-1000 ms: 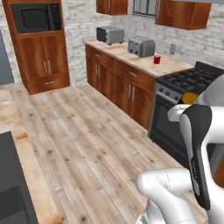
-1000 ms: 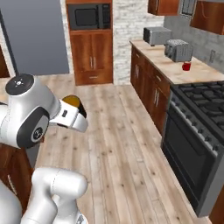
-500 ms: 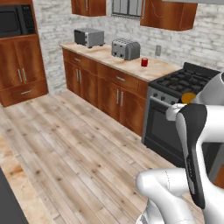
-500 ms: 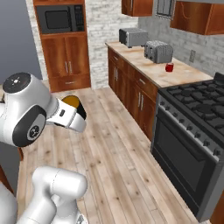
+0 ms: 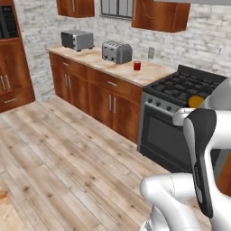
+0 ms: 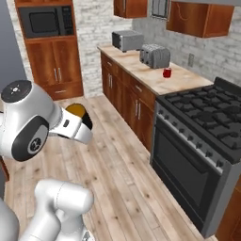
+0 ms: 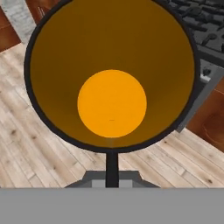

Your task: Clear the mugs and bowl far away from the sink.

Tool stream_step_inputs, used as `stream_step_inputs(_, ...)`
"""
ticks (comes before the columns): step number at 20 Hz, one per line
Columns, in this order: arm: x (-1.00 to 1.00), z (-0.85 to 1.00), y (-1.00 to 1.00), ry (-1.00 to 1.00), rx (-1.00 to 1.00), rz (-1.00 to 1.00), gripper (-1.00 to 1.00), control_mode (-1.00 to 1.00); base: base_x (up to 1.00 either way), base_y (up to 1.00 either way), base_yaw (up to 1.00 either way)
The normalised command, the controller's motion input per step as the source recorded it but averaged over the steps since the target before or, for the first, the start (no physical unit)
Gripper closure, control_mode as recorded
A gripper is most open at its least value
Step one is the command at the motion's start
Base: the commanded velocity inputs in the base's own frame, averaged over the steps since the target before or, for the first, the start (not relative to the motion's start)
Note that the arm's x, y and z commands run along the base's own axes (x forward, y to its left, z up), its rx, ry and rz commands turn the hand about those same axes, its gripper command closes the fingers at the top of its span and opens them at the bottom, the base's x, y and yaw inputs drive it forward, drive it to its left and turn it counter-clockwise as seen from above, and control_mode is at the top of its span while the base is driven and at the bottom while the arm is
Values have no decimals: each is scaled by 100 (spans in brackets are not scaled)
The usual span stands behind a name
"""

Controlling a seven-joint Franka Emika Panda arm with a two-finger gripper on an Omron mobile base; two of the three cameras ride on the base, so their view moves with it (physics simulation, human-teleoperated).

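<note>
Kitchen first: we see a long run of wooden cabinets (image 5: pixel 94 97) under a pale counter (image 6: pixel 155 77), with a black gas stove (image 6: pixel 207 132) at its near end and plank flooring (image 5: pixel 67 167) in front of us. Compared with the pictures from a second ago, the whole scene has slid across both base views and the stove has grown much larger, so we read this as our base driving and turning along the counter, not as anything on it moving. The microwave cabinet that dominated earlier now sits at the edge.

On the counter stand two toasters (image 5: pixel 116 52), and just past them, toward the stove, the small red mug (image 5: pixel 137 66), upright and alone, well apart from our arm.

Larger in view, the black mug (image 6: pixel 79 113) rides at the end of our arm. In the hand view we look straight down into its yellow-orange inside (image 7: pixel 111 103), its dark rim circling most of the picture. Our gripper (image 7: pixel 112 168) is clamped tight on the mug's handle, its dark strip visible running up to the rim.

We judge this a carrying leg: one mug is in transit away from the sink, and the red mug appears already set down. Neither sink nor bowl is before us, so we cannot say how far along the bowl is.
</note>
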Motion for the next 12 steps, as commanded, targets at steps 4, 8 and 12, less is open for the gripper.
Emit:
stream_step_inputs(4, 0, 0, 0, 0, 0, 0, 100, 100, 88, -100, 13)
stream_step_inputs(8, 0, 0, 0, 0, 0, 0, 100, 100, 80, -58, 8)
stream_step_inputs(12, 0, 0, 0, 0, 0, 0, 100, 100, 100, 38, 0)
